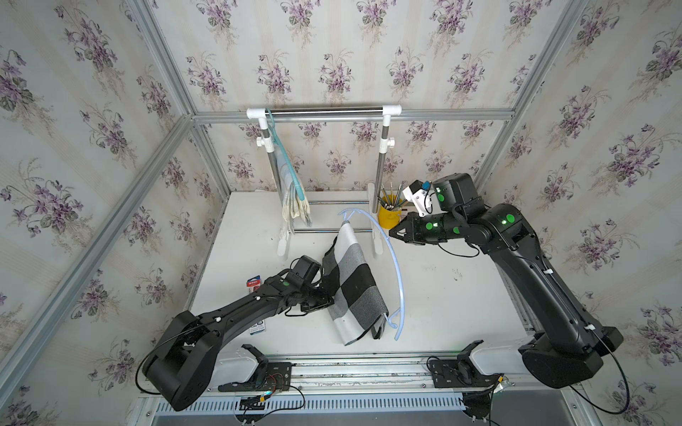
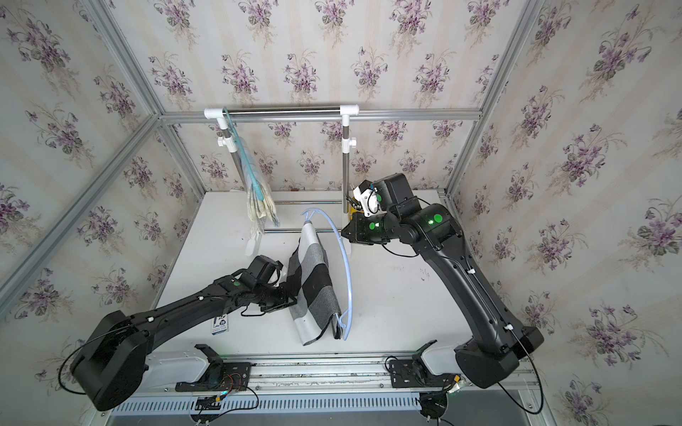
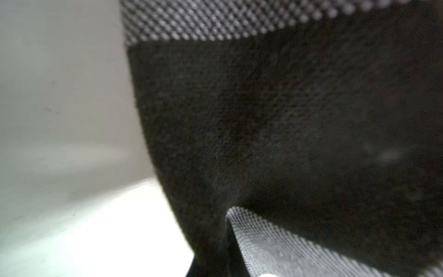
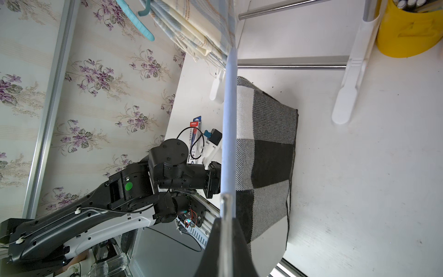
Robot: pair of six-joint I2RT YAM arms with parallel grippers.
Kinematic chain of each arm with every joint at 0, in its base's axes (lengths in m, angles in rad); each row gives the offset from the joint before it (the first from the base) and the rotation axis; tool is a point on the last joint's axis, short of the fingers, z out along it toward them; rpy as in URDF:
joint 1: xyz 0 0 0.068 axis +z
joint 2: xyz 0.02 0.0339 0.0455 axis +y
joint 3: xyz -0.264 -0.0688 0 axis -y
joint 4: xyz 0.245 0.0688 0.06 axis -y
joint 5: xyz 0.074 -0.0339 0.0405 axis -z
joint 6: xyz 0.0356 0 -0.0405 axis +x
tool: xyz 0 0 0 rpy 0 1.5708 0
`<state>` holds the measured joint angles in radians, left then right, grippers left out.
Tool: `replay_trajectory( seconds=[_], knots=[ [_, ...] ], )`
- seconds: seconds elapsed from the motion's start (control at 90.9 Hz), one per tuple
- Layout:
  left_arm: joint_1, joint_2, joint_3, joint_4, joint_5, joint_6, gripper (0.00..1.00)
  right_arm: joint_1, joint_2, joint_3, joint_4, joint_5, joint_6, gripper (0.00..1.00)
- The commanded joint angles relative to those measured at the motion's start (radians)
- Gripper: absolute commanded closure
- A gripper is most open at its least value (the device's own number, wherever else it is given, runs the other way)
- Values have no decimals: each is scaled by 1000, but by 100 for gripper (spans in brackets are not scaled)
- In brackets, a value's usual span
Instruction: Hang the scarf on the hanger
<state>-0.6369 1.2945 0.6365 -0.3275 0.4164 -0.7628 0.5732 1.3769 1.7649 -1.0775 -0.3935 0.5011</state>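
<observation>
The right gripper (image 1: 392, 235) is clenched on the hook of the pale blue hanger (image 1: 400, 274); the wrist view shows the jaws closed on the thin plastic. The left gripper (image 1: 327, 297) is shut on the scarf's (image 1: 350, 280) side edge, with cloth filling its wrist view.

The step looks like settling the scarf across the hanger. The right arm should hold the hanger steady and nearly level while the left draws the cloth sideways, towards 9 o'clock, in a slow, even pull. A sharp tug would likely twist the slim hanger in its grip. The left should let go only when both falls look balanced.

The scarf sits mid-table (image 1: 450, 295), at 6 o'clock from the rack (image 1: 321, 112). It is a soft weave in large black, grey and white checks, folded double. Its narrow end bunches by one end of the hanger at 12 o'clock and its wide end spreads on the table at 6 o'clock. It lies along the hanger's straight side; whether it passes over that bar I cannot tell.
</observation>
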Motion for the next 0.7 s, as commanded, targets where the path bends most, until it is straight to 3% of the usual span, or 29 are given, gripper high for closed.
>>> replay_trajectory(
  seconds=[0.0, 0.594, 0.693],
  knots=[
    [-18, 25, 6, 11, -28, -16, 100, -1, -1, 19, 101, -6, -5, 100],
    [-117, 64, -12, 86, -27, -72, 100, -7, -5, 24, 101, 39, -32, 100],
    [-126, 34, -7, 80, -26, -76, 87, -7, -10, 17, 95, 77, -47, 100]
  ],
)
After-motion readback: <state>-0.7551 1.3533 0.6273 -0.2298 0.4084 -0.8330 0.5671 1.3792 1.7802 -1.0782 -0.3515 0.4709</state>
